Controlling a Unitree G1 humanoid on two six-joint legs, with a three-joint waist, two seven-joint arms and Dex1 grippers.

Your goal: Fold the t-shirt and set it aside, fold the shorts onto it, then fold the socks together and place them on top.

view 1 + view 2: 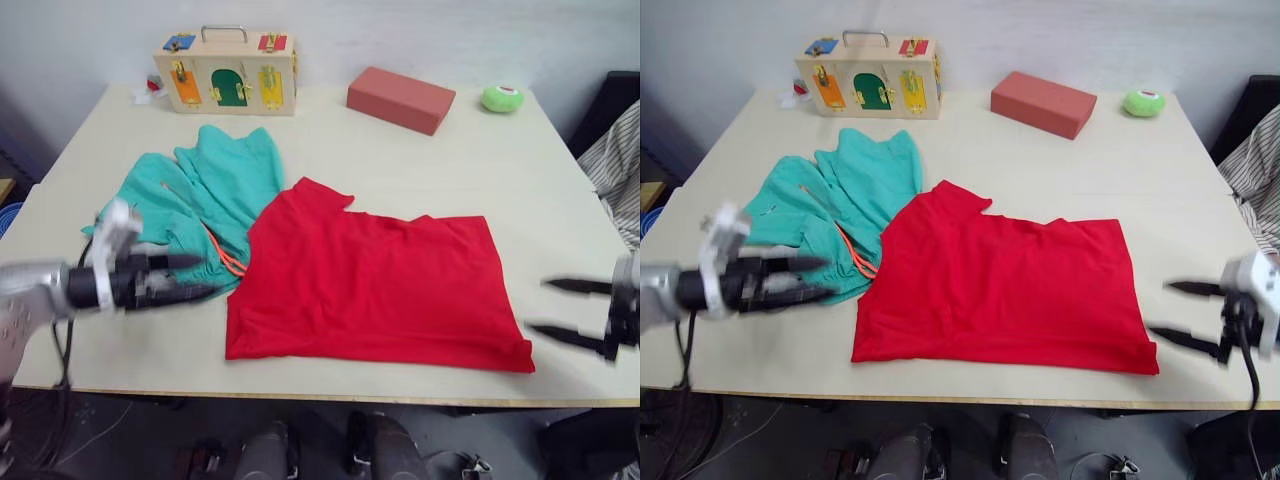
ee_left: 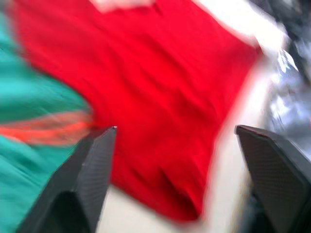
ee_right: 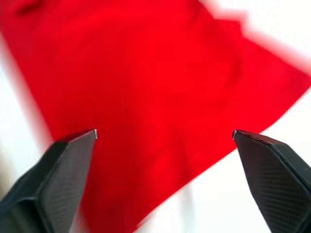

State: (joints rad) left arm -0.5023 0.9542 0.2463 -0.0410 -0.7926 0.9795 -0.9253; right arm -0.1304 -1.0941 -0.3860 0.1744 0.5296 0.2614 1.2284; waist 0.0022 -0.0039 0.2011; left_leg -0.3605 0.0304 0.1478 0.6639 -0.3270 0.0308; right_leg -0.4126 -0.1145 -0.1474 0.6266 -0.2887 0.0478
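The two head views looked forward and down from above the near edge of the table [image 1: 420, 170], sharing almost the same scene, while each wrist view looked close along its own fingers from an opposite side at the t-shirt [image 1: 370, 285].

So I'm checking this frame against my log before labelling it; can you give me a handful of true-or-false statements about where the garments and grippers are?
1. The t-shirt lies spread on the table, held by neither gripper. True.
2. The shorts lie on top of the t-shirt. False: they lie beside it on the robot's left, and the t-shirt's edge overlaps them near the orange drawstring.
3. The right gripper is open, off the t-shirt's right edge. True.
4. The left gripper is shut on the shorts. False: the left wrist view shows its fingers apart, with nothing between them.
5. The red block rests on the t-shirt. False: it sits apart at the table's far side.
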